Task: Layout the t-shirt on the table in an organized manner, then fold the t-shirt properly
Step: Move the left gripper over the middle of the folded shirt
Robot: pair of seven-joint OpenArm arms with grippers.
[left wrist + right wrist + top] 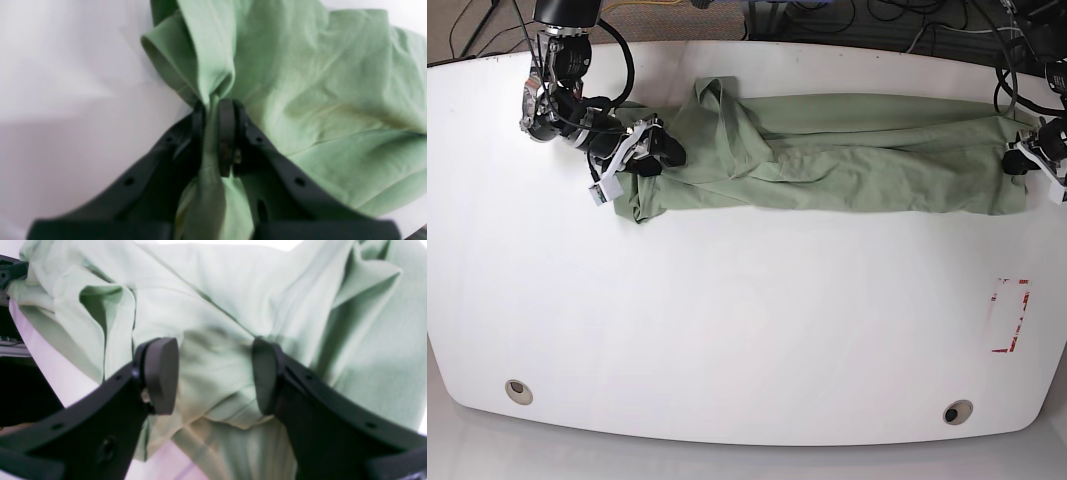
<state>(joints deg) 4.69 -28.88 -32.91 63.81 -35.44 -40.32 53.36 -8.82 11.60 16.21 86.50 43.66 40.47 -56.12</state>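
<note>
The left arm reaches in low from the base view's right edge, its wrist at the far end of the shirt [847, 160]. The left gripper [213, 113] is clamped on a bunched fold of the shirt's edge, the cloth squeezed thin between the two pads and spilling out below them.

The right arm comes down from the upper left corner of the base view, bends at the elbow and points its wrist across the surface [727, 340] toward the shirt's other end. The right gripper [213, 373] stands open, its pads [161, 373] wide apart, with rumpled cloth lying between and beneath them; the pads do not press the cloth together.

The shirt lies on the far half of the surface as a long wrinkled band stretched between the two grippers, bunched and folded over at the right gripper's end. A red-marked rectangle [1010, 316] sits near the surface's right edge, well apart from the shirt. No writing can be read anywhere.
</note>
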